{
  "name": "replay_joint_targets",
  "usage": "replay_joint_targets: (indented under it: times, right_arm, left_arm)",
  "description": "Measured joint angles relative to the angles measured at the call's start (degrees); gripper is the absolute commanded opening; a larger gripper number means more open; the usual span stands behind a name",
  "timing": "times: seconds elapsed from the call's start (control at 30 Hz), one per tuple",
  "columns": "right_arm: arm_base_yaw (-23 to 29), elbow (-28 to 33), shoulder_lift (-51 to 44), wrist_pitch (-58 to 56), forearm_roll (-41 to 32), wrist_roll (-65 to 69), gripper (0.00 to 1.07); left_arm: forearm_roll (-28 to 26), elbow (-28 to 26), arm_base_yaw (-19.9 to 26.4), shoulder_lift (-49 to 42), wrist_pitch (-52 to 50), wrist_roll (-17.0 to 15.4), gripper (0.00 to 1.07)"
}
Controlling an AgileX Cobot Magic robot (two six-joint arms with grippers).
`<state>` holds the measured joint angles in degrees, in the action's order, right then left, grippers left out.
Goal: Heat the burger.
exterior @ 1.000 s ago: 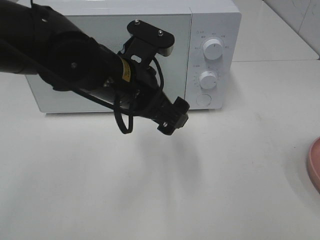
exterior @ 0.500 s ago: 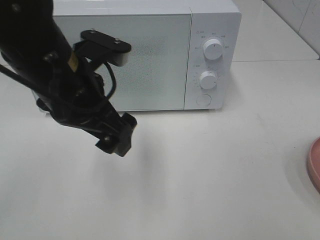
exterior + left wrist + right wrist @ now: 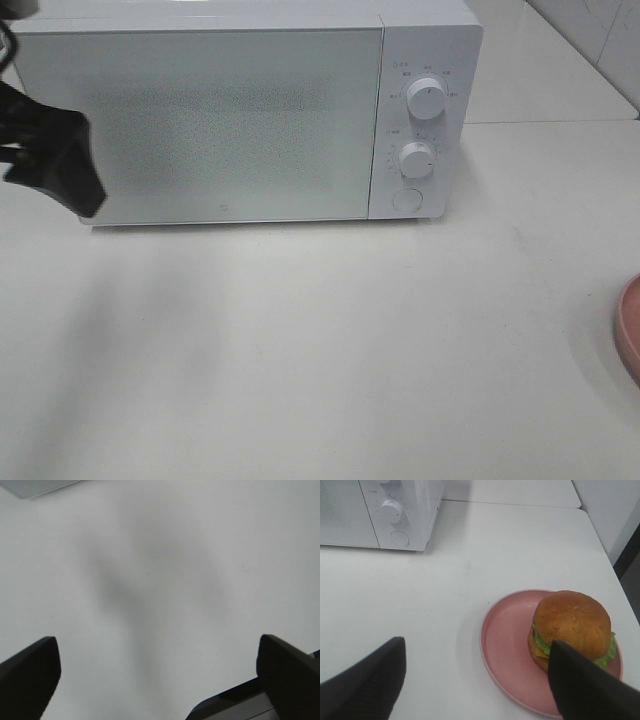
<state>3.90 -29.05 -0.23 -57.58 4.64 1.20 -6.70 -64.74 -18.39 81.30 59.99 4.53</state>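
The right gripper (image 3: 475, 680) has its jaws spread wide and grips nothing. The burger (image 3: 572, 630) sits just beyond one fingertip, partly behind it, on the far side of a pink plate (image 3: 507, 645) on the white table (image 3: 445, 580). The left gripper (image 3: 160, 672) is also wide apart, over bare tabletop. The closed white microwave (image 3: 240, 120) stands well apart from the burger.
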Motion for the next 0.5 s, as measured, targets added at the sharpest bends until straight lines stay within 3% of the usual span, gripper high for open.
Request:
replay_joint_targets:
  times: [0.07,0.13,0.3,0.5]
  right_arm:
    - [0.00,0.00,0.00,0.00,0.00,0.00,0.75]
    - [0.00,0.00,0.00,0.00,0.00,0.00,0.75]
    - [0.00,0.00,0.00,0.00,0.00,0.00,0.75]
    - [0.00,0.00,0.00,0.00,0.00,0.00,0.75]
  left_arm:
    - [-0.17,0.00,2.12,-0.63,1.09,0.80,1.00]
    - [-0.34,0.00,9.74,-2.69,4.30,2.98,1.00]
    - [-0.46,0.00,16.56,-6.36,7.10,3.55,1.00]
    - [-0.40,2.35,18.28,-11.23,7.10,3.55,1.00]
